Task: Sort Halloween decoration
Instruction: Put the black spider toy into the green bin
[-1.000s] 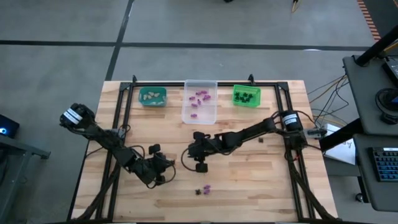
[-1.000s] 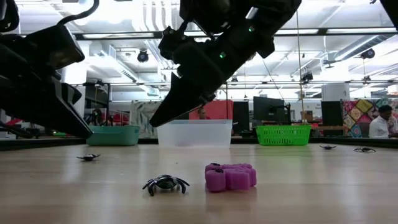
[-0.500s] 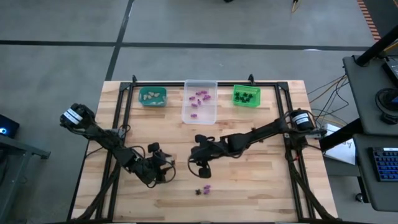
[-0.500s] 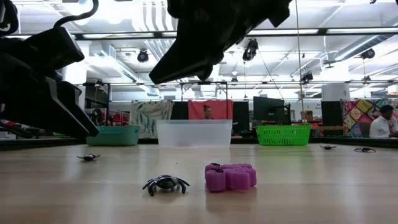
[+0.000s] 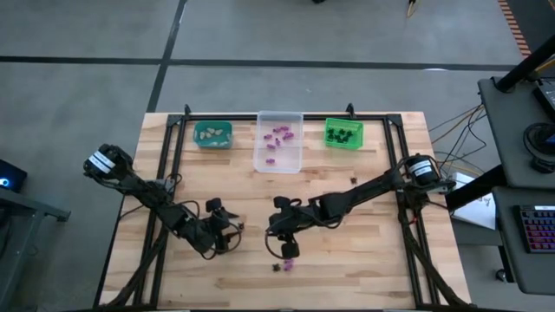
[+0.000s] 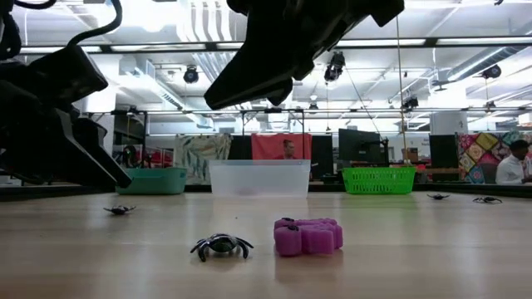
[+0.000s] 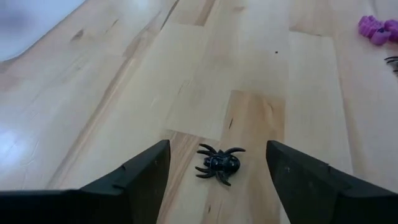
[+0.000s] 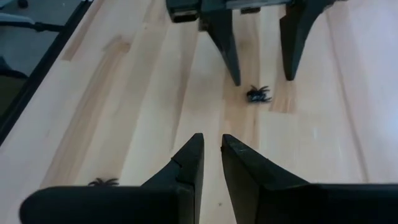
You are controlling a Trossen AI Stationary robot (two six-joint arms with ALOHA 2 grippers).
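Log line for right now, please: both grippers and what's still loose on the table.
left gripper: open, black spider between fingers, not gripped | right gripper: nearly closed, empty, behind and left of purple trinket | second spider beside it

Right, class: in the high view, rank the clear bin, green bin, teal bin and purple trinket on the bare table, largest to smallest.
1. clear bin
2. teal bin and green bin: too alike to separate
3. purple trinket

Loose decorations on the table: black spider [image 7: 219,163], upright, legs splayed, at 7 o'clock; purple trinket [image 6: 308,236] at 6 o'clock, touching the table, with a second black spider [image 6: 221,246] just beside it.
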